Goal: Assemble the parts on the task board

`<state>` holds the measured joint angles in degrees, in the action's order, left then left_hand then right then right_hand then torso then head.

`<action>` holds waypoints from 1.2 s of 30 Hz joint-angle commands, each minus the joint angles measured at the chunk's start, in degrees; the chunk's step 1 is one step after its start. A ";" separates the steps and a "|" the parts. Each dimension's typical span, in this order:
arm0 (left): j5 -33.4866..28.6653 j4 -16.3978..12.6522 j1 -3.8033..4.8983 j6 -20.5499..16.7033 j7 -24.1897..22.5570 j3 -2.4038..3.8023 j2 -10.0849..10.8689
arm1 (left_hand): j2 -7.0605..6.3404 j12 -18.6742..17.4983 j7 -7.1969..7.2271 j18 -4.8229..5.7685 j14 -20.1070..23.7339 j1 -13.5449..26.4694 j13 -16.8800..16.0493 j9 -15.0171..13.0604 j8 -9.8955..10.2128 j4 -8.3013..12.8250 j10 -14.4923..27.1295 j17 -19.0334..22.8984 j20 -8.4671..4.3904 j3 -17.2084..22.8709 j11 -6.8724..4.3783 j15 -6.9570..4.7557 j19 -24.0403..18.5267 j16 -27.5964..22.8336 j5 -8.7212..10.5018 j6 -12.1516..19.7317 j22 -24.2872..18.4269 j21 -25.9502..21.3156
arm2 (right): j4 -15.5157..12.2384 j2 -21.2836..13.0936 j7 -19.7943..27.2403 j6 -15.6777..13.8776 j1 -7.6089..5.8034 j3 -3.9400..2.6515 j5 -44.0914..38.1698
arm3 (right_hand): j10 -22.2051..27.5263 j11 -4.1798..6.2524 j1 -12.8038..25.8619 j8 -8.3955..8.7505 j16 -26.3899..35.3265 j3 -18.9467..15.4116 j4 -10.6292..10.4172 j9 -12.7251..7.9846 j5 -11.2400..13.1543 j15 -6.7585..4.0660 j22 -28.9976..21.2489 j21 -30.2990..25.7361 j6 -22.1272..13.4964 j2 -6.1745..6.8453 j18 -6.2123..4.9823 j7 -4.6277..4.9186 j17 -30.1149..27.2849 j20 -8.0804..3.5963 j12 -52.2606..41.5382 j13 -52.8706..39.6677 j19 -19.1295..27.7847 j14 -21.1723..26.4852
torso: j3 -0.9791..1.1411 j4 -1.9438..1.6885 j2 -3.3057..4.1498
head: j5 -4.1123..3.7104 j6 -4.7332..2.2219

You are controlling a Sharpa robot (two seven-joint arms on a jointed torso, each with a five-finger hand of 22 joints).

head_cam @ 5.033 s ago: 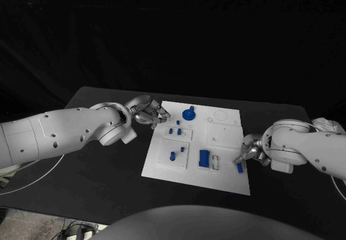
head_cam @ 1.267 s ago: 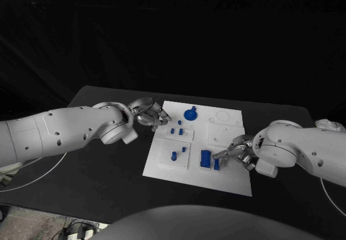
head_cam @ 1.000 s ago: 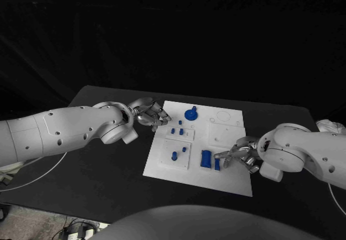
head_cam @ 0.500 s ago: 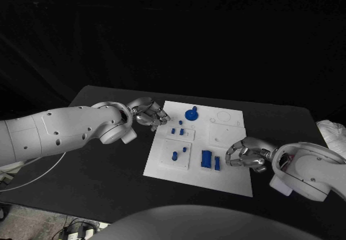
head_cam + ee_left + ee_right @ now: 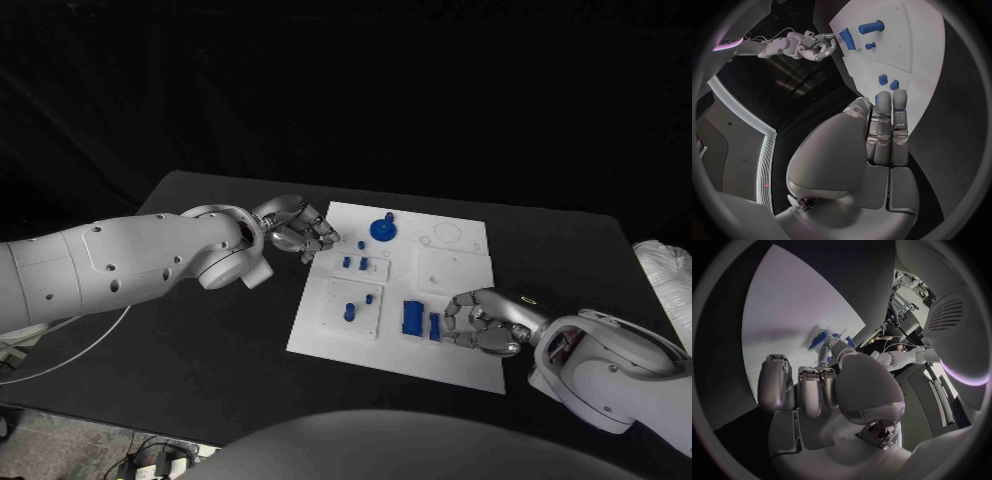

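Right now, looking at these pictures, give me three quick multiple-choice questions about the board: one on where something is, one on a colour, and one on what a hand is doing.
1. Where does the round blue part sit on the task board?
A. near the far edge
B. at the near right corner
C. off the board, on the table

2. What colour are the parts on the board?
A. grey
B. blue
C. red

3. What is the right hand doing?
A. lifting the board
B. holding a blue part in the air
C. curled over the board beside the narrow blue bar, holding nothing

Answers:
1 A, the head view shows it by the edge farthest from the robot.
2 B, every small piece there is blue.
3 C, its fingers are bent in and empty beside the bar.
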<state>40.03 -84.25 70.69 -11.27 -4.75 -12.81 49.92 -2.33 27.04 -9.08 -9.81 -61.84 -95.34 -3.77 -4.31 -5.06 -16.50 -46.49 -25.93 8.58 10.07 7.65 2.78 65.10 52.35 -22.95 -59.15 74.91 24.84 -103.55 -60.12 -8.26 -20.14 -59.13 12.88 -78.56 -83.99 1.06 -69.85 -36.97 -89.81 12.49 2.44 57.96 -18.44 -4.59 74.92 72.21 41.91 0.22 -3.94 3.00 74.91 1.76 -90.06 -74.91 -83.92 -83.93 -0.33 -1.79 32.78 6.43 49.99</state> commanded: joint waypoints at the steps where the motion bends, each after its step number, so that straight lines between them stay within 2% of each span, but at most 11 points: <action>1: -0.25 -0.21 -0.04 -0.01 -0.87 0.04 0.01 | 0.15 -0.34 0.04 -0.37 0.36 -0.19 0.06 -0.09 -0.36 -0.05 -0.39 0.05 -0.06 0.45 -0.03 0.10 -0.43 0.26 -0.20 -0.48 1.53 -0.03 | 0.62 0.66 1.61 -2.61 0.57 -0.01 -4.66 | -6.01 0.48 -0.05 -3.44 -0.19 -0.40 -1.09 2.63 1.52 -0.30 10.29 0.23 -1.14 1.02 0.30 -0.45 15.09 -0.02 0.06 -15.09 0.28 -6.07 | 0.01 -0.01 0.04 | 0.03 0.01; 6: -0.25 -0.32 -0.04 0.00 -0.84 0.04 0.19 | 0.13 -0.36 0.00 -0.37 0.36 -0.24 0.06 -0.10 -0.39 -0.05 -0.46 0.07 -0.06 0.52 -0.05 0.09 -0.41 0.29 -0.26 -0.50 1.55 0.04 | 1.36 1.64 1.07 -2.82 1.27 -0.01 -4.86 | -6.01 0.91 0.11 -7.32 -0.19 -1.17 -2.46 5.36 3.83 -0.52 10.25 0.23 -1.69 1.22 0.24 -0.90 15.09 -0.37 0.06 -15.09 0.37 -6.07 | 0.04 -0.06 0.02 | 0.01 0.01; 12: -0.25 -0.37 -0.04 0.04 -0.75 0.04 0.32 | 0.13 -0.36 0.00 -0.37 0.36 -0.24 0.06 -0.10 -0.39 -0.05 -0.46 0.07 -0.06 0.52 -0.05 0.09 -0.41 0.29 -0.26 -0.50 1.55 0.04 | 1.88 2.35 0.32 -2.41 1.54 -0.01 -4.43 | -6.01 1.19 0.29 -9.36 -0.19 -1.74 -3.49 6.80 5.67 -0.77 10.20 0.16 -2.06 1.32 0.21 -1.22 15.09 -0.59 0.06 -15.09 0.44 -6.07 | 0.00 -0.07 -0.04 | 0.03 0.01; 18: -0.25 -0.34 -0.05 0.15 -0.63 0.04 0.26 | 0.13 -0.36 0.00 -0.37 0.36 -0.24 0.06 -0.10 -0.39 -0.05 -0.46 0.07 -0.06 0.52 -0.05 0.09 -0.41 0.29 -0.26 -0.50 1.55 0.04 | 2.41 2.80 -0.64 -1.94 1.62 -0.02 -3.73 | -6.01 1.24 0.33 -9.75 -0.19 -1.79 -3.87 7.03 5.98 -0.82 10.15 0.00 -2.04 1.07 0.18 -1.32 15.09 -0.65 0.06 -15.09 0.51 -6.07 | -0.03 -0.04 -0.04 | 0.02 0.01; 27: -0.25 -0.36 -0.05 0.32 -0.44 0.04 0.22 | 0.13 -0.36 0.00 -0.37 0.36 -0.24 0.06 -0.10 -0.39 -0.05 -0.46 0.07 -0.06 0.52 -0.05 0.09 -0.41 0.29 -0.26 -0.50 1.55 0.04 | 3.14 3.47 -2.02 -1.39 1.65 -0.02 -3.45 | -6.01 1.44 -1.05 -10.17 -0.19 -1.07 -3.74 7.18 3.64 -0.99 10.03 -0.40 -2.36 0.69 0.09 -1.54 15.09 -0.82 0.06 -15.09 0.70 -6.07 | 0.03 -0.06 0.01 | 0.12 0.01; 36: -0.24 -0.36 -0.06 0.39 -0.32 0.04 0.23 | 0.13 -0.36 0.00 -0.37 0.36 -0.24 0.06 -0.10 -0.39 -0.05 -0.46 0.07 -0.06 0.52 -0.05 0.09 -0.41 0.29 -0.26 -0.50 1.55 0.04 | 3.44 3.91 -3.07 -1.08 1.65 -0.02 -2.12 | -6.01 1.44 -1.44 -10.30 -0.19 -0.79 -3.69 7.21 3.53 -1.01 9.97 -0.60 -2.33 0.51 0.05 -1.56 15.09 -0.85 0.06 -15.09 0.79 -6.07 | 0.02 -0.06 0.00 | 0.11 0.01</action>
<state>40.03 -84.46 70.66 -11.23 -4.76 -12.80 50.23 -2.33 27.04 -9.08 -9.81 -61.84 -95.35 -3.78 -4.34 -5.06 -16.66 -46.49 -25.94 8.58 10.22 7.65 2.78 65.10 52.35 -22.95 -59.15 74.91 24.84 -100.27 -56.33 -9.88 -22.12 -57.56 12.83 -81.39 -84.04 2.05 -70.67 -47.02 -89.80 11.26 -1.21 65.10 -14.78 -5.25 74.91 71.95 39.93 0.86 -3.94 1.60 74.90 1.12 -90.06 -74.91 -83.29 -84.14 -0.30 -1.85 32.78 6.57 49.99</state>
